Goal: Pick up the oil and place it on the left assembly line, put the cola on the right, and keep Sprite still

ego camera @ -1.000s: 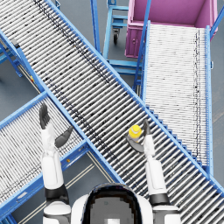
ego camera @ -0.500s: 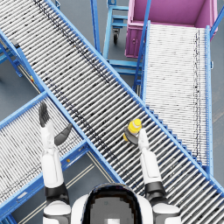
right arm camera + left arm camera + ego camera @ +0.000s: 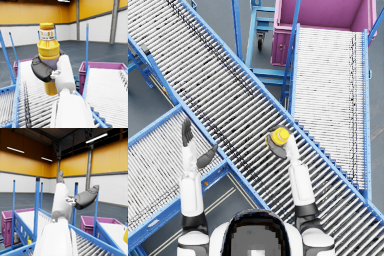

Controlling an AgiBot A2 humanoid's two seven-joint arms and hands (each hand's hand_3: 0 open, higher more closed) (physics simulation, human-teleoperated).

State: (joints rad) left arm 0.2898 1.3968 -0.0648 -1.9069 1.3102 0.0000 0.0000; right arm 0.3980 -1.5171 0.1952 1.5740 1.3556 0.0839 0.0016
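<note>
The right robot hand [image 3: 277,148] is closed around the oil bottle [image 3: 280,136], holding it upright over the long middle conveyor [image 3: 228,100], near that conveyor's lower right rail. From the head view only the bottle's yellow cap and a little of its shoulder show, since the dark fingers and the camera's steep angle hide the rest. In the right wrist view the oil bottle [image 3: 48,48] is plainer: yellow cap, pale neck band, yellow body, with the right robot hand [image 3: 45,68] wrapped about its waist and the white forearm covering part of its lower side. The print on the neck band is too small to read. The left robot hand [image 3: 192,149] is spread and holds nothing, raised beside the blue rail of the left conveyor [image 3: 153,165]. In its own wrist view the left robot hand [image 3: 67,200] points up with the thumb jutting sideways. The right conveyor [image 3: 328,90] runs up to a pink bin [image 3: 323,12], cut off by the frame's top edge.
</note>
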